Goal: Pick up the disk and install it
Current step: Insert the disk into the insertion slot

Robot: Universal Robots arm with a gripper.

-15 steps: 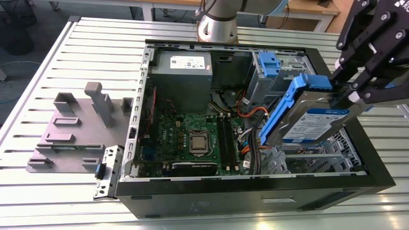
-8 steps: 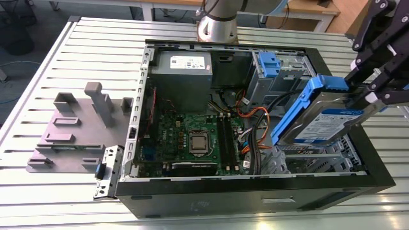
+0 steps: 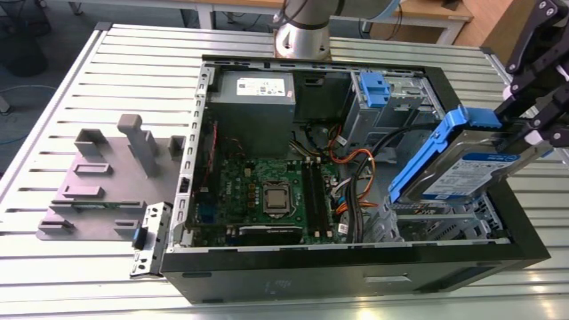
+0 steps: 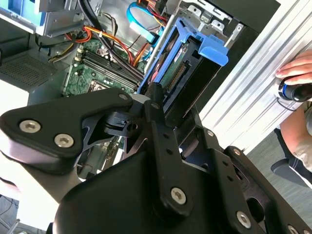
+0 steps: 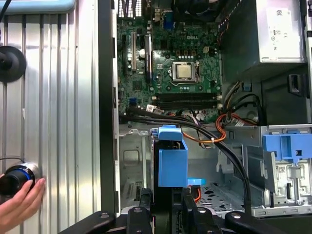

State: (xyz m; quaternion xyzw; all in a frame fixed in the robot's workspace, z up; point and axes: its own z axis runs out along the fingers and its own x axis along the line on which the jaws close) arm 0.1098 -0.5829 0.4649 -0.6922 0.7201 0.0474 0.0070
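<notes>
Slatted table (image 3: 71,80), open computer case (image 3: 356,270), claw (image 3: 531,137) holding disk (image 3: 471,170) tilted above rim

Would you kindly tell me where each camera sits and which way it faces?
Exterior view: off the arm and raised, looking down into the open computer case; the arm's base stands beyond it, and the hand grips the disk at the exterior view's right.
First wrist view: on the arm, looking past the hand and disk onto the motherboard.
Second wrist view: on the arm, looking along the hand to the disk.
Both wrist views share a person's fingers on a blue-ringed black knob.
</notes>
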